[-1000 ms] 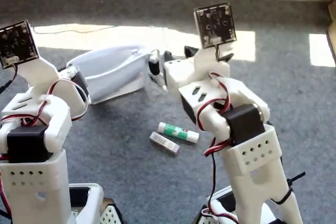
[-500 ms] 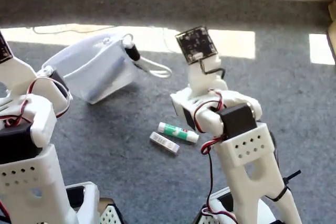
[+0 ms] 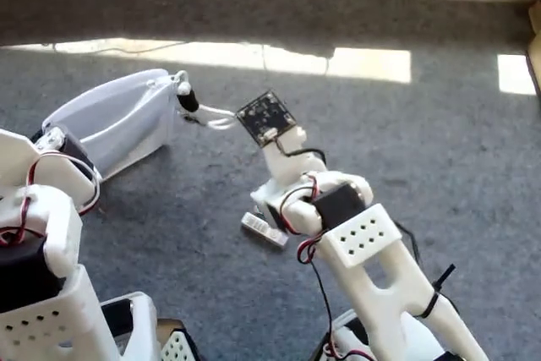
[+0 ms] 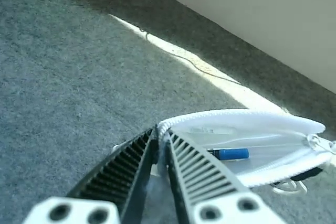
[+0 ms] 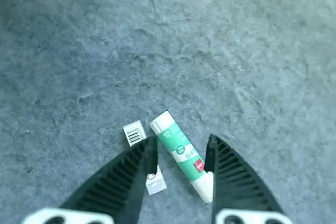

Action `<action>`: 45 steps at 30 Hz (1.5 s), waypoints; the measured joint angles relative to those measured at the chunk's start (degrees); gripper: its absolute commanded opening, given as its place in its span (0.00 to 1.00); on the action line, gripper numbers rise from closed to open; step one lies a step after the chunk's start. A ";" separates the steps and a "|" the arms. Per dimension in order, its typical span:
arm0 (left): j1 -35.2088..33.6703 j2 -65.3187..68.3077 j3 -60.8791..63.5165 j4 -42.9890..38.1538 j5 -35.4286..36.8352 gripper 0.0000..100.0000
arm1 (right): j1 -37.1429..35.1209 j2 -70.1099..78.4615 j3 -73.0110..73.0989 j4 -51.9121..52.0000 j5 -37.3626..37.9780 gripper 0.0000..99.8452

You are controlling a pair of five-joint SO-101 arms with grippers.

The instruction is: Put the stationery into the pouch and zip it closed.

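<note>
The light, rigid glue stick [image 5: 182, 156], lower centre, is best taken mid-barrel by the spread right gripper [image 5: 181, 141]. The limp pouch [image 4: 247, 129] is clamped by the left gripper [image 4: 161, 136].

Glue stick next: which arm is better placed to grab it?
Right. The right gripper, open, hangs above the glue stick with a finger to each side. The left gripper is shut on the end of the open pouch, so it looks busy.

Open white pouch [image 4: 247, 124] holds pen [image 4: 229, 154]; glue stick [image 5: 178, 153] outside.
</note>
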 measured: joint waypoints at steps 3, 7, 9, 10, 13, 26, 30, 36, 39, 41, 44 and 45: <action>0.00 -0.26 0.09 0.00 0.00 0.01 | -1.67 0.00 2.20 -2.64 0.00 0.15; 0.00 -0.26 0.18 0.00 0.00 0.01 | -3.60 0.18 3.87 -4.40 0.00 0.16; -0.09 -0.26 0.18 0.00 0.00 0.01 | -4.22 1.93 3.87 -4.66 0.00 0.16; -0.09 -0.26 0.18 0.00 0.00 0.01 | -4.22 3.60 3.87 -4.75 0.00 0.16; -0.09 -0.26 0.18 0.00 0.00 0.01 | -4.22 10.81 3.60 -5.01 0.62 0.16; -0.09 -0.44 1.41 0.00 0.00 0.01 | -3.52 31.65 -6.51 -5.10 3.87 0.16; -0.09 -1.67 2.64 -0.26 0.00 0.01 | -1.58 36.31 -9.14 -5.54 6.07 0.16; -0.09 -1.58 2.64 -0.26 0.00 0.01 | -0.26 42.90 -11.52 -5.63 8.35 0.15; -0.09 -1.58 2.64 -0.26 0.00 0.01 | 0.70 43.87 -12.31 -5.19 8.35 0.15; -0.09 -1.58 2.64 -0.26 0.00 0.01 | 1.23 43.87 -12.40 -5.19 8.35 0.12; -0.09 -1.58 2.64 -0.26 0.00 0.01 | 2.02 43.87 -12.66 -5.63 8.88 0.03; -0.09 -1.58 2.64 -0.26 0.00 0.01 | 2.37 43.87 -12.66 -5.89 9.93 0.01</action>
